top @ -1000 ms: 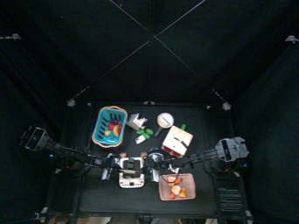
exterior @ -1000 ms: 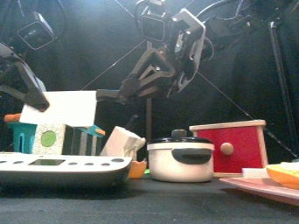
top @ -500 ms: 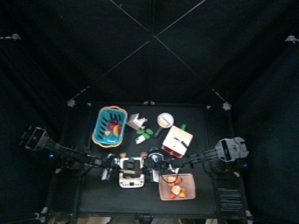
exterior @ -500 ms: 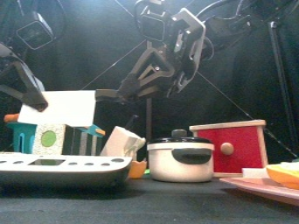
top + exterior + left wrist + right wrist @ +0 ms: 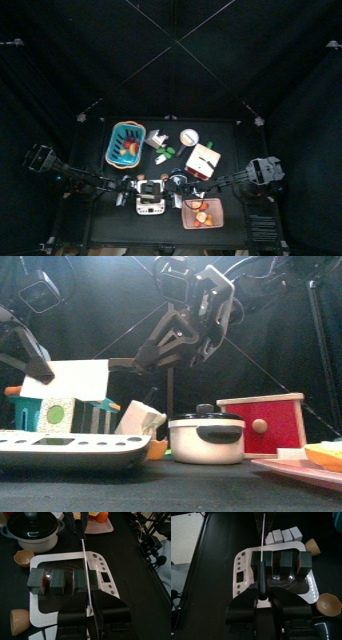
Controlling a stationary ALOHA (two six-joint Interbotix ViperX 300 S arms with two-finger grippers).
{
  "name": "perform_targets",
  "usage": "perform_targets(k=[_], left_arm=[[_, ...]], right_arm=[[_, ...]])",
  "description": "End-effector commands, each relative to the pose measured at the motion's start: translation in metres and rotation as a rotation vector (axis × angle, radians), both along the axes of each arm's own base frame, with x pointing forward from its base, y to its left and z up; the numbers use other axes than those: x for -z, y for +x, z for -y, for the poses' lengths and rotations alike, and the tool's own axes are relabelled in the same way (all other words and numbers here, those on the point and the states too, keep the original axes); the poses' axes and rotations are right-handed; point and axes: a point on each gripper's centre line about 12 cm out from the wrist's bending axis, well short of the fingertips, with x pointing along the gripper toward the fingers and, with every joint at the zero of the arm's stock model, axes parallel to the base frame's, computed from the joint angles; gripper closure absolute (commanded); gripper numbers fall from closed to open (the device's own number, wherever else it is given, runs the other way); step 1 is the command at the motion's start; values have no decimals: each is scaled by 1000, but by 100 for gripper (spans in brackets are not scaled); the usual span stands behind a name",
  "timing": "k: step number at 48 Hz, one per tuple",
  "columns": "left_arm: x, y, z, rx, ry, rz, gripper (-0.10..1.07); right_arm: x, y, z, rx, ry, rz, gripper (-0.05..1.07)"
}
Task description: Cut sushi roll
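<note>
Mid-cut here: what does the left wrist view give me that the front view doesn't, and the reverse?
Of the two, only the left wrist view shows from above the dark green sushi pieces lying on the white scale tray, with a thin rod-like blade reaching over them from the left gripper. It also shows a small tan cup.

Of the two, only the front view shows the red box, the white card and the arms hanging overhead.

Both show the black-lidded pot and the white scale.
</note>
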Motion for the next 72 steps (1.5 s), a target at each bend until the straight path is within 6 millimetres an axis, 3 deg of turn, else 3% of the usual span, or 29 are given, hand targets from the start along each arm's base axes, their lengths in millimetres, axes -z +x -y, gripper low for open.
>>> perform_targets(k=[1, 22, 45, 72], left_arm=[[-4, 2, 0, -3, -2, 15, 53], [12, 3, -3, -17, 13, -40, 53], [9, 6, -2, -15, 14, -27, 53], [18, 4, -4, -20, 22, -61, 53]], right_arm=[[-17, 4, -2, -7, 3, 49, 52], [-11, 6, -2, -3, 4, 35, 52], [-17, 7, -2, -6, 2, 51, 52], [-2, 7, -2, -2, 2, 14, 52]])
